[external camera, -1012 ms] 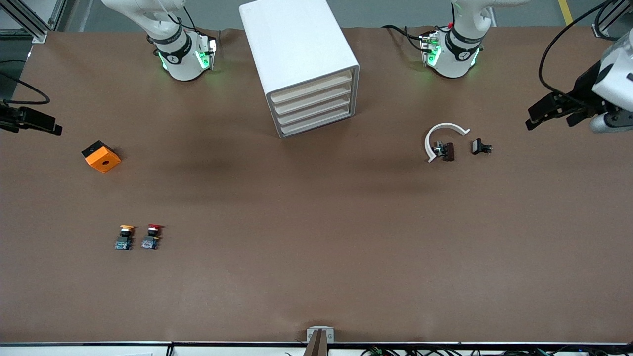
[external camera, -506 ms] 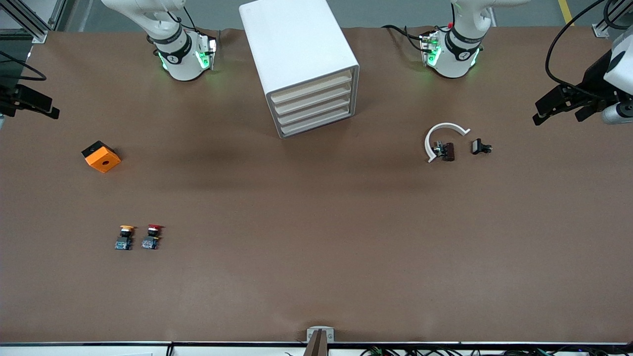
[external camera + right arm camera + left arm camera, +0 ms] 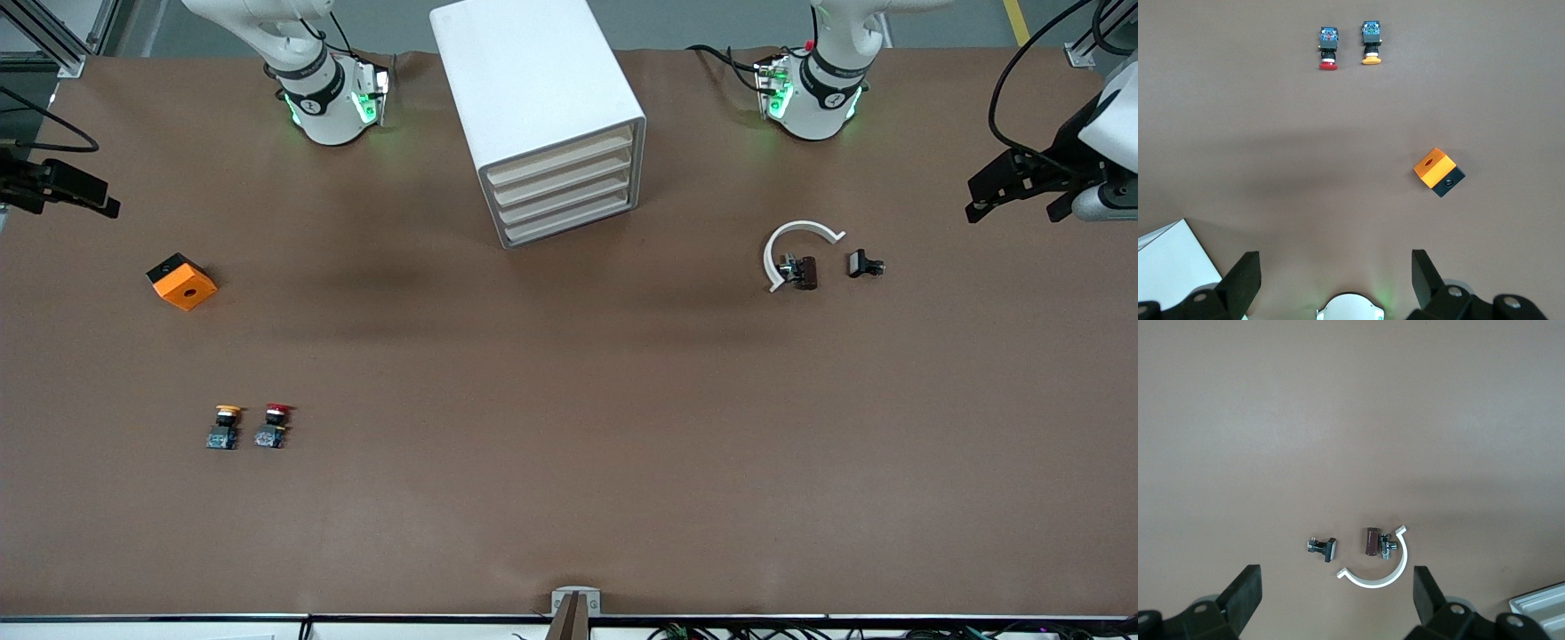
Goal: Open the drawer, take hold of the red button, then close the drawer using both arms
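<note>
The brown surface (image 3: 569, 498) carried a white cabinet (image 3: 533, 98) at the middle of its edge by the arms' bases, its four drawers all shut; the lowest drawer (image 3: 569, 224) sat flush like the rest. The left hand (image 3: 1018, 188) hung over the surface's edge at the left arm's end, fingers (image 3: 1245, 590) spread wide and holding nothing. The right hand (image 3: 67, 188) hung over the edge at the right arm's end, likewise released and empty. An orange cube (image 3: 181, 282) lay near the right arm's end. A white arc (image 3: 794, 244) lay toward the left arm's end, a small brown part (image 3: 805, 272) inside its curve and a black clip (image 3: 862, 264) just beside. The button (image 3: 275, 425), red-capped, lay nearer the camera than the cube, close beside a yellow-capped one (image 3: 224, 427).
</note>
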You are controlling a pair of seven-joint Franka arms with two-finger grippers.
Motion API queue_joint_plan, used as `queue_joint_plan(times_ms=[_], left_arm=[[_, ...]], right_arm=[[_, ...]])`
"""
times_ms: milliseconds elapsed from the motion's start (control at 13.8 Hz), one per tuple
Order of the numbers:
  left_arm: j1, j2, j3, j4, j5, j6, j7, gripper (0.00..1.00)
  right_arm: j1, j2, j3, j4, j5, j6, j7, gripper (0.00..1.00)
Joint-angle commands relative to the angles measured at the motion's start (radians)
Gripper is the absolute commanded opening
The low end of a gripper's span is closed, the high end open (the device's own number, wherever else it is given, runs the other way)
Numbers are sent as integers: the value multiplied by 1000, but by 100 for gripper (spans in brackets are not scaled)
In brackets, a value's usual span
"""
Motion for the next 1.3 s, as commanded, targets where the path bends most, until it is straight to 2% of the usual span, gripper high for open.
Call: queue_joint_plan(times_ms=[0,361,867,1228], left_arm=[[30,-2,-6,12,-15,-13,25,100],[26,1,-14,12,-22,-5,-45,100],[26,4,-35,15,-13,-7,-141,100],[32,6,-33,18,-9,-7,-31,100]], right_arm=[[-7,-74,5,-86,9,35,-3,100],[20,-147,-38,-184,9,90,-3,100],[23,-161,-30,-180,9,90,-3,100],[25,-161,-30,-180,11,87,-4,100]])
